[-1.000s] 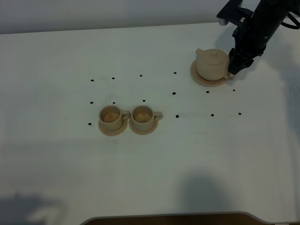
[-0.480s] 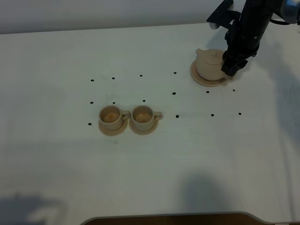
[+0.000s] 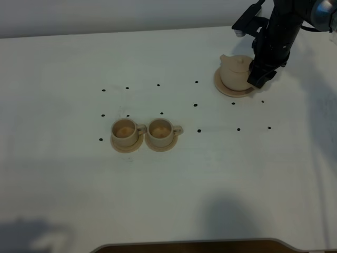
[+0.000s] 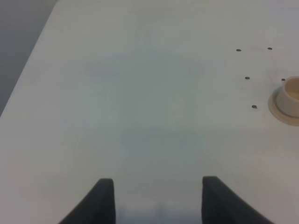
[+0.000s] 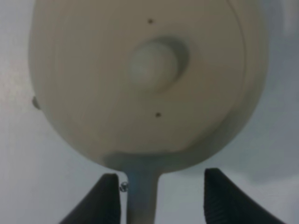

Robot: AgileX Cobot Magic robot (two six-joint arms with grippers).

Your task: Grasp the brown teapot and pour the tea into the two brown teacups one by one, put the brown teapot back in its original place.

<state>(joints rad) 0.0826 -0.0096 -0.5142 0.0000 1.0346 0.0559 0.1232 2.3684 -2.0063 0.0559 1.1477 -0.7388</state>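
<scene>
Teapot (image 3: 238, 72) is seen at the far right of the table (image 3: 210, 174), seated upright on its saucer (image 3: 231, 93), spout to the left. The right gripper (image 3: 260, 75) is set low at the pot's right side. In the right wrist view the handle (image 5: 140, 191) is framed between the spread jaws of the right gripper (image 5: 161, 198), and no pinch is made on it. The handle is not centred: it lies just beside one finger (image 5: 110, 200) and well apart from the other. The cups (image 3: 125, 130) (image 3: 161, 129) are parked side by side on their small saucers, well to the near left. The left gripper (image 4: 159, 200) is held with its jaws spread over bare table, nothing between them.

Trouble is likely to come from that offset. If the jaws are closed as they stand, the handle could be shoved sideways first, and the pot twisted or slid on its saucer. A grip on so thin a loop could let the pot swing once lifted, and tea could be spilled on the way to the cups. The lid (image 5: 156, 63) looks merely rested in place, so it could be tipped off by a steep pour.
</scene>
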